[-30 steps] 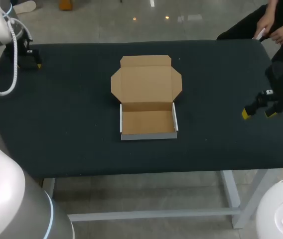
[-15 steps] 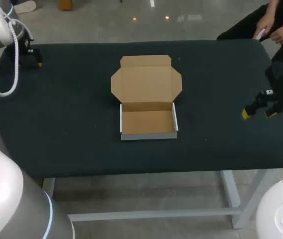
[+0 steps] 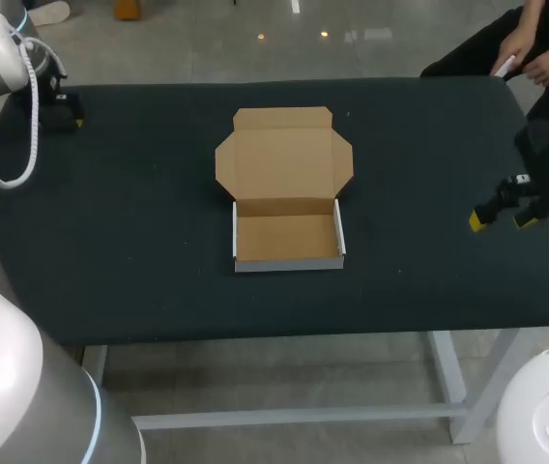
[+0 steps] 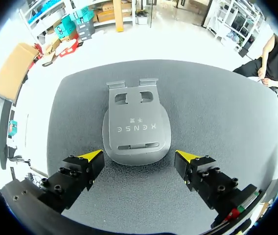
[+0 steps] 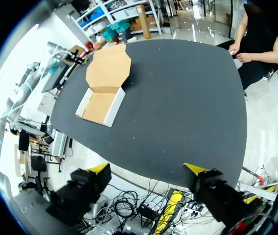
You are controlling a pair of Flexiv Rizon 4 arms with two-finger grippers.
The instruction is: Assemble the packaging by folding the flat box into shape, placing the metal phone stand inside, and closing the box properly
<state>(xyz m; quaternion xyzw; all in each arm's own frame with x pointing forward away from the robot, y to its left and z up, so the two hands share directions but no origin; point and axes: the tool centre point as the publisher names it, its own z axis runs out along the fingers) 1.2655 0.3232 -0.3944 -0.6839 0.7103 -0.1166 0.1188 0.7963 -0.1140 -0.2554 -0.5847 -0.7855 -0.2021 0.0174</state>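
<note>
The cardboard box point(image 3: 287, 238) stands folded in the middle of the table, its tray upright and its brown lid point(image 3: 284, 155) lying open flat behind it. In the right wrist view the box point(image 5: 102, 102) is far ahead of my right gripper point(image 5: 146, 169). The grey metal phone stand point(image 4: 136, 128) lies flat on the black mat, just ahead of my left gripper point(image 4: 140, 159), whose open fingers flank its near end without touching it. My left gripper point(image 3: 59, 108) hovers at the far left corner and hides the stand in the head view. My right gripper point(image 3: 500, 215) hangs open near the right edge.
The black table top point(image 3: 139, 213) spreads wide around the box. My left arm's white cable point(image 3: 23, 116) loops over the far left corner.
My left gripper has crept slightly toward the far edge and to the right. The box and my right arm have not moved.
</note>
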